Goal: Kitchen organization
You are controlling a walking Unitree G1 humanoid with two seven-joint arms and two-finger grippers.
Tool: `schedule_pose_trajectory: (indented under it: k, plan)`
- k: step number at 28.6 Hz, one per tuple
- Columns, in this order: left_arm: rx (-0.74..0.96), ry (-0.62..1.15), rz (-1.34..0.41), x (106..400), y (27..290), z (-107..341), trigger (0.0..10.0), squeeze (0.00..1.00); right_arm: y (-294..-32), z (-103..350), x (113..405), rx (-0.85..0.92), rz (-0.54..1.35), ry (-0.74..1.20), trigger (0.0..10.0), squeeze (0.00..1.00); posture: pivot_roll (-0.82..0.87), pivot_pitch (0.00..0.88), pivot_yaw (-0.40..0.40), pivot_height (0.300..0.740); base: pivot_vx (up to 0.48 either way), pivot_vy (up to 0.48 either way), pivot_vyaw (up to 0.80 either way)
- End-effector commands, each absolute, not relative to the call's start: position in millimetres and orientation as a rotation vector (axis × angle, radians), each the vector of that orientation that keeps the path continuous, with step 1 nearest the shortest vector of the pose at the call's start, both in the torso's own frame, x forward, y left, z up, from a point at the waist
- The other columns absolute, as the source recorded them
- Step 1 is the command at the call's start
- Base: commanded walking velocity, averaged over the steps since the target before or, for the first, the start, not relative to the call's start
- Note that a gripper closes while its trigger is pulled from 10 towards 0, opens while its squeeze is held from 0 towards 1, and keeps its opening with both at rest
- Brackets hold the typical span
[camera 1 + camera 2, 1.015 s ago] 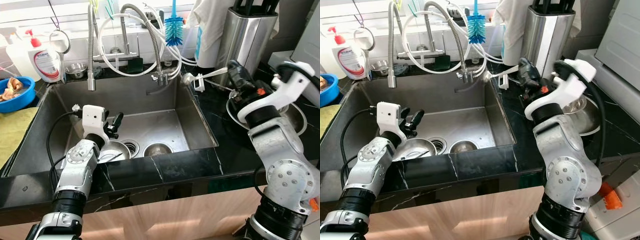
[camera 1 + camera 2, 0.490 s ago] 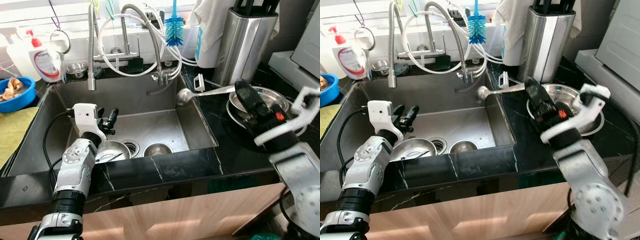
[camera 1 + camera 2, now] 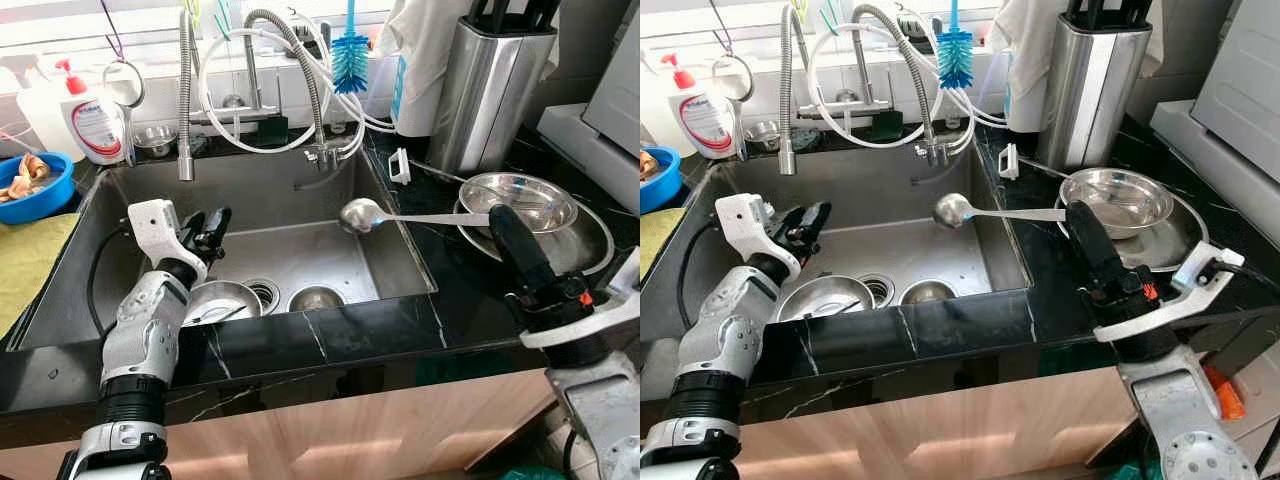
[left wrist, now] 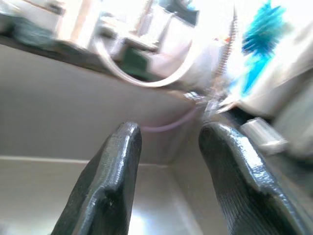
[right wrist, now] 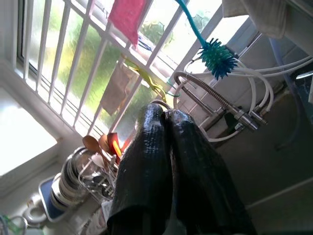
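Right gripper (image 3: 497,215) jaws clenched on ladle (image 3: 405,216) handle; ladle bowl hangs over right side of sink (image 3: 120,260). Left gripper (image 3: 214,226) jaws released, hovering over steel bowl (image 3: 225,300) in sink. Pans (image 3: 560,215) on right counter (image 3: 470,290).

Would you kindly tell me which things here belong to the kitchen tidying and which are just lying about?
In the job:
right gripper, shut on the ladle
left gripper, open over the sink
steel bowls on the counter
bowl in the sink

Lying about:
soap bottle
blue brush
blue bowl
knife block
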State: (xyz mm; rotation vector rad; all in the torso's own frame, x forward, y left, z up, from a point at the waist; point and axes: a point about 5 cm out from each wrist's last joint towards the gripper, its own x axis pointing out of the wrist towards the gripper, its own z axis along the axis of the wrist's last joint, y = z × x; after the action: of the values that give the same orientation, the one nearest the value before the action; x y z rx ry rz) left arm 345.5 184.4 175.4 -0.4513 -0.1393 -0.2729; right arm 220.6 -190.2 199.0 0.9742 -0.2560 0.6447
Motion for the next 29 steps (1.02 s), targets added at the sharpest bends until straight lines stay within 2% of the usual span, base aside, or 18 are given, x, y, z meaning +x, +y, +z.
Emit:
schedule_pose_trajectory:
  k: [1, 3, 8, 16, 17, 18, 24, 25, 29]
  plan:
    - [-0.551, -0.168, -0.406, 341.3, 177.8, 191.3, 10.0, 0.00, -186.3, 200.1, 218.1, 0.998, 0.671, -0.278, 10.0, 0.00, -0.09, 0.000, 0.033, 0.740, 0.000, 0.000, 0.00]
    - [-0.579, -0.154, -0.540, 333.4, 168.0, 194.0, 10.0, 0.00, -185.7, 198.3, 216.9, 1.011, 0.674, -0.283, 10.0, 0.00, -0.08, 0.000, 0.032, 0.740, 0.000, 0.000, 0.00]
    - [-0.623, -0.134, -0.659, 321.9, 156.9, 193.5, 10.0, 0.00, -185.9, 197.5, 213.5, 1.048, 0.682, -0.311, 10.0, 0.00, -0.09, 0.000, 0.034, 0.740, 0.000, 0.000, 0.00]
    - [-0.716, -0.129, -0.705, 318.0, 156.1, 198.9, 10.0, 0.00, -185.2, 195.3, 210.6, 1.112, 0.686, -0.335, 10.0, 0.00, -0.08, 0.000, 0.032, 0.740, 0.000, 0.000, 0.00]
    - [-0.729, -0.133, -0.707, 318.0, 156.5, 199.9, 10.0, 0.39, -185.2, 194.9, 210.6, 1.112, 0.685, -0.334, 10.0, 0.00, -0.08, 0.000, 0.031, 0.740, 0.000, 0.000, 0.00]
    - [-0.752, -0.141, -0.716, 317.7, 156.9, 201.6, 10.0, 1.00, -185.0, 194.4, 210.5, 1.111, 0.686, -0.333, 10.0, 0.00, -0.08, 0.000, 0.031, 0.740, 0.000, 0.000, 0.00]
    - [-0.811, -0.149, -0.740, 315.5, 156.0, 206.6, 10.0, 1.00, -183.6, 193.7, 211.6, 1.113, 0.692, -0.331, 10.0, 0.00, -0.08, 0.000, 0.027, 0.740, 0.000, 0.000, 0.00]
    - [-0.824, -0.150, -0.744, 314.8, 155.4, 207.1, 10.0, 0.00, -183.4, 193.6, 212.0, 1.114, 0.692, -0.331, 10.0, 0.00, -0.08, 0.000, 0.026, 0.740, 0.000, 0.000, 0.00]
    - [-0.855, -0.134, -0.859, 304.0, 146.1, 211.5, 10.0, 0.00, -182.2, 193.3, 212.7, 1.126, 0.702, -0.334, 10.0, 0.00, -0.08, 0.000, 0.025, 0.740, 0.000, 0.000, 0.00]
